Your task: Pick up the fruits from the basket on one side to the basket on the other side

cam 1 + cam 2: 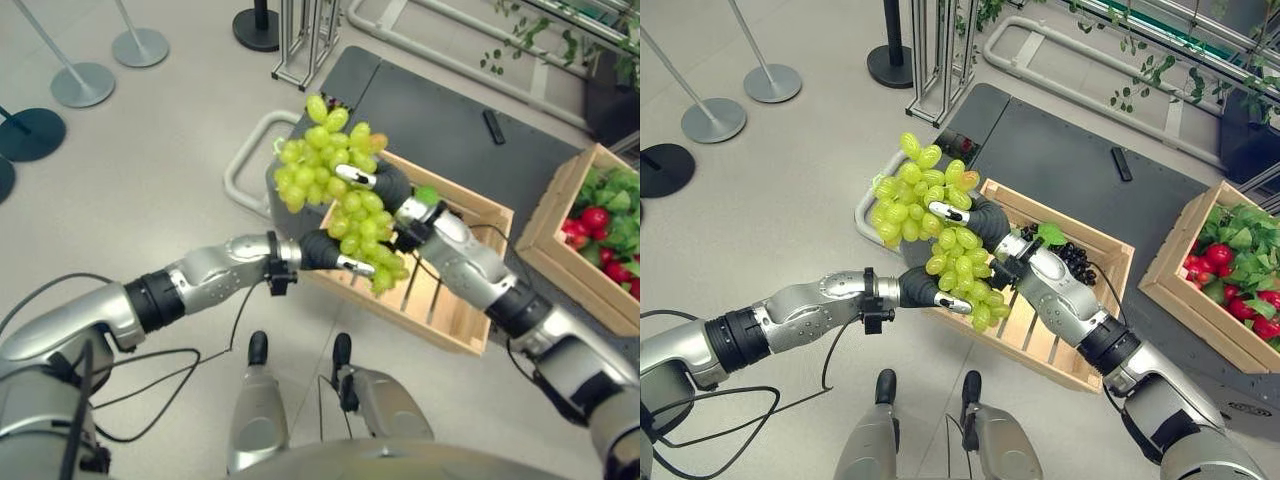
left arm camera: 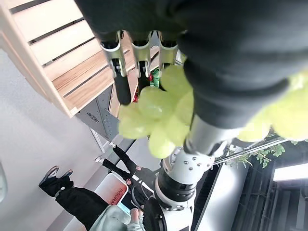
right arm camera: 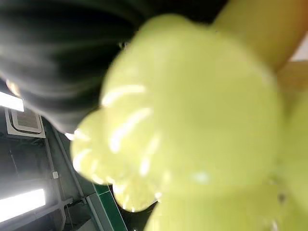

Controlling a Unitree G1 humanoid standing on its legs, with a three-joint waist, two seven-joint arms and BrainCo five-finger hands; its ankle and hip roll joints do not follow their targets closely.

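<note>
Grapes (image 1: pixel 340 175) clasped between both robot hands, left (image 1: pixel 325 250), right (image 1: pixel 385 185), above crate (image 1: pixel 455 310)

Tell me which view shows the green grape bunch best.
The left eye view: the whole green grape bunch shows, held up between the left robot hand and right robot hand above the wooden crate. The right eye view matches it. The left wrist view shows a few grapes by the fingers; the right wrist view, a close blur.
</note>
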